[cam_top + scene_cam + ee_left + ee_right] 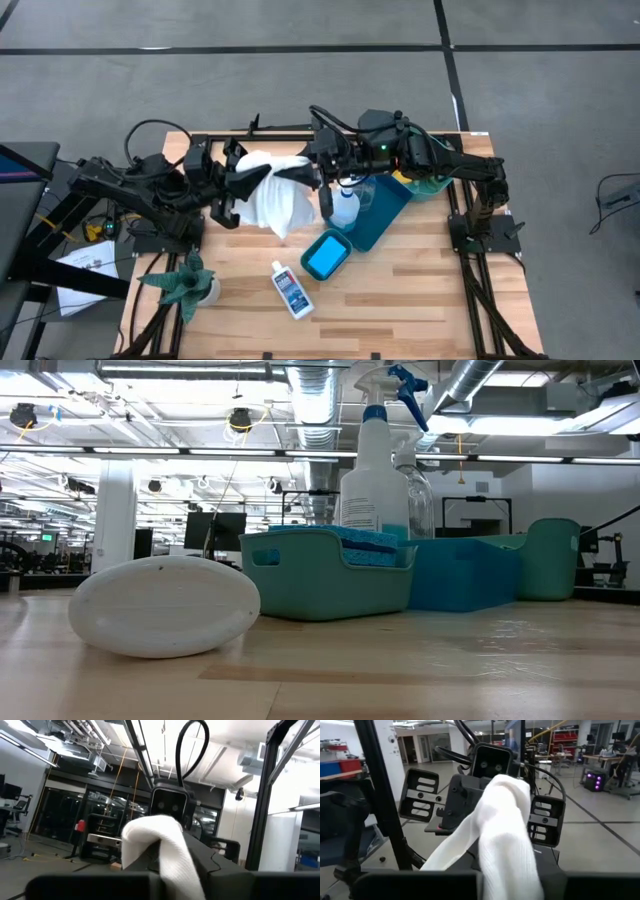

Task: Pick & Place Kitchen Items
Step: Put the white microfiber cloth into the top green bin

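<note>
High view: my left gripper [262, 178] and my right gripper [300, 174] meet nose to nose over the back middle of the table [420, 300], both pinched on the white cloth [280, 200], which hangs between them and drapes toward the front. Just beside the cloth on my right stand the spray bottle [343, 208] and the clear plastic bottle [364, 192], at the near end of a long teal tray [385, 215]; a green tub [428, 184] sits behind that tray under my right arm. In front of the tray: a small teal bin [325, 255] holding a blue sponge [323, 257]. The small blue-labelled white bottle [292, 290] lies flat toward the front edge, apart from the bin. The green spiky plant [185, 282] stands near the front left corner. Bare boards remain at the front right and along the front edge. Low view: the small white bottle [163, 606] lies on its side nearest the lens, the bin [330, 572] behind it with sponge showing above its rim, the spray bottle [375, 470] upright behind that; open boards in the foreground. Left wrist view: cloth [160, 852] clamped in my closed left jaws, right arm facing. Right wrist view: cloth [500, 835] clamped in my closed right jaws, left arm facing.
</note>
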